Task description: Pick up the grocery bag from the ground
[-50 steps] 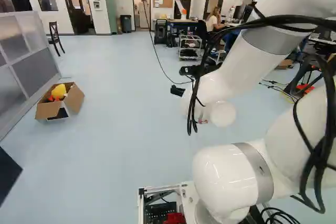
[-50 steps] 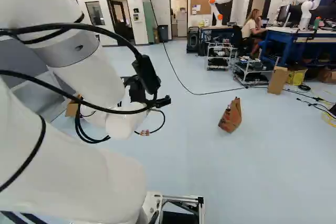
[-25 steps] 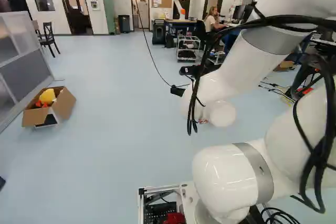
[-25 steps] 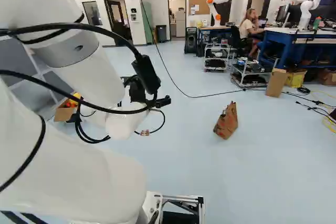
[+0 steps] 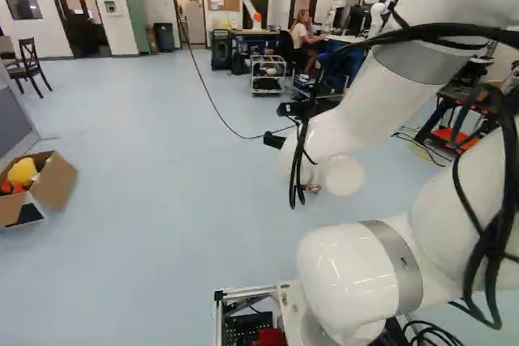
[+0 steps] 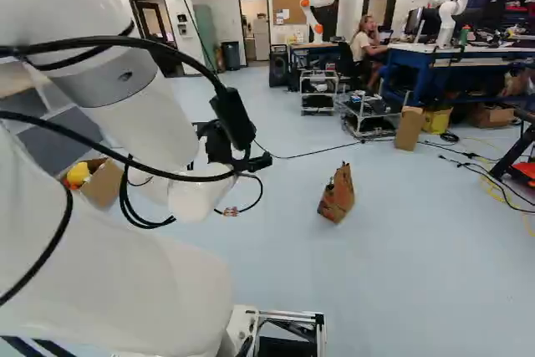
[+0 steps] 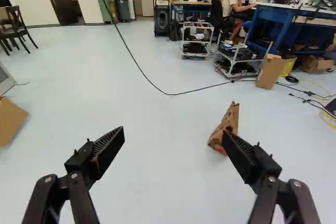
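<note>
base [image 6: 320,332] had moved, swinging right; cardboard box [image 5: 55,180] slid toward edge of left base view. arm [image 5: 357,123] kept pose. gripper [image 6: 258,161] was released, fingers wide apart. grocery bag [image 6: 337,196] stood upright on floor [image 6: 401,273], ahead, partly behind right finger in wrist view.

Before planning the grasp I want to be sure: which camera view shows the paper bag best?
The right base view: the paper bag shows whole there, with nothing before it. In the wrist view, one finger of the open gripper hides part of its lower side. The left base view shows none of it.
</note>
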`<state>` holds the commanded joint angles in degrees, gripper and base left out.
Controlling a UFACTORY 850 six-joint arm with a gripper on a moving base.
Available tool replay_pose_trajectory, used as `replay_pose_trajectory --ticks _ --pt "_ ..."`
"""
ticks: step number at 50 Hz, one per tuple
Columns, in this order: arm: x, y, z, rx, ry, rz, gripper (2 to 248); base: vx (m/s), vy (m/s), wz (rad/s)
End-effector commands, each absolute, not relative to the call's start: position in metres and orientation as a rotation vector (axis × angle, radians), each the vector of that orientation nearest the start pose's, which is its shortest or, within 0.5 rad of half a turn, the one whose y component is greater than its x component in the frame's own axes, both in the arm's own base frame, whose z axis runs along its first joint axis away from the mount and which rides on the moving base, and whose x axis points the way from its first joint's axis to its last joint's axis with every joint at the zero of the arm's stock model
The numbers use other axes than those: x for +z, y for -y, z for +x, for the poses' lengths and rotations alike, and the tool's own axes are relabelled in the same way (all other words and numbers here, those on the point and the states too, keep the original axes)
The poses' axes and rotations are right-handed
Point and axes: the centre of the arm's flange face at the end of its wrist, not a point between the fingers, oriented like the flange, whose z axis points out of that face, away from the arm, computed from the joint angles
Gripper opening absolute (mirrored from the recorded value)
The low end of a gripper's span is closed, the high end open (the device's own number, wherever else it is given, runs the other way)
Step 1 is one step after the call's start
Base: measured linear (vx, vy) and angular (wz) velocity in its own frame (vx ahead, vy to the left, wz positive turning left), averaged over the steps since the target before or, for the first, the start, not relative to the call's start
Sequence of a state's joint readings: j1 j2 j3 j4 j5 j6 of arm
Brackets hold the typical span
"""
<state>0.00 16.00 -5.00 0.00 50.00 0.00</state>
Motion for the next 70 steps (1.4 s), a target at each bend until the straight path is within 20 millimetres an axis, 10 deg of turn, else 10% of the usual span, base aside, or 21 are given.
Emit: replay_pose_trajectory --ticks 70 --pt "0.3656 0.0 0.2703 -1.824 0.0 -2.558 247 0.184 -0.108 -0.164"
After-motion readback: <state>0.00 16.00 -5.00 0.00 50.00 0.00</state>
